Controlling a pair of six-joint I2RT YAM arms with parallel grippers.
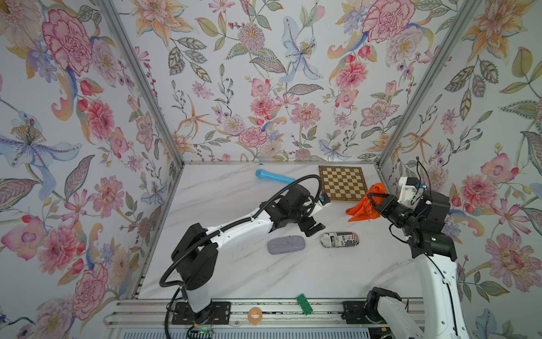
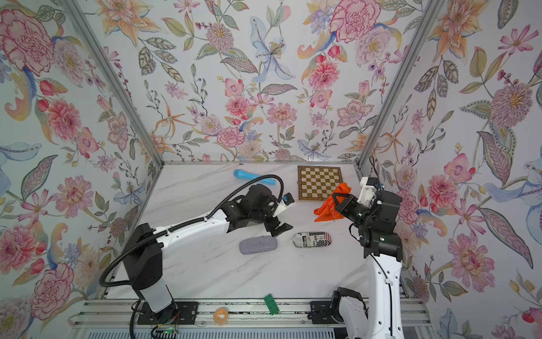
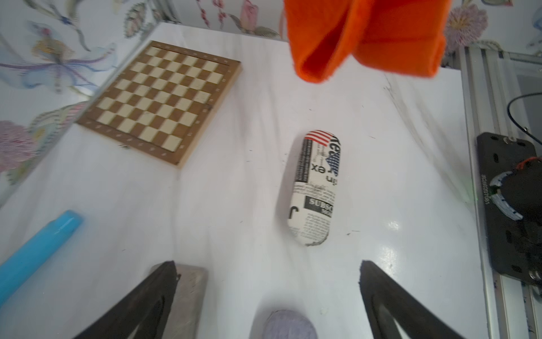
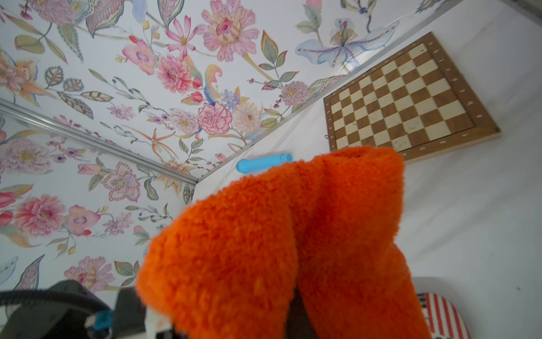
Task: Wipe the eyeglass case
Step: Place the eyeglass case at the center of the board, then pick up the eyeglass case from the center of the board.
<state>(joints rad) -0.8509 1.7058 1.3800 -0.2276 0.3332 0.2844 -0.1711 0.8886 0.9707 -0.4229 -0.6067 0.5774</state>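
Newsprint eyeglass case lies flat on the white marble table, right of centre, long axis running left to right. Nothing touches it. It shows in both top views and the left wrist view; only its red-striped end pokes into the right wrist view.

Left gripper sits just left of the case, well above the table. Its jaws are spread wide and empty in the left wrist view, with the case lying apart, beyond the tips.

Right gripper is clamped on a bunched orange cloth and holds it up off the table, to the far right of the case. The cloth hangs in loose folds, fluffy pile clear in the right wrist view. From above it overlaps the near right corner of the chessboard.

Grey felt case is on the table left of the newsprint one, near side of the left gripper, well apart from it.

Blue tube lies at the far edge, left of the chessboard. Green block sits on the table's near edge and an orange tape roll on the rail.
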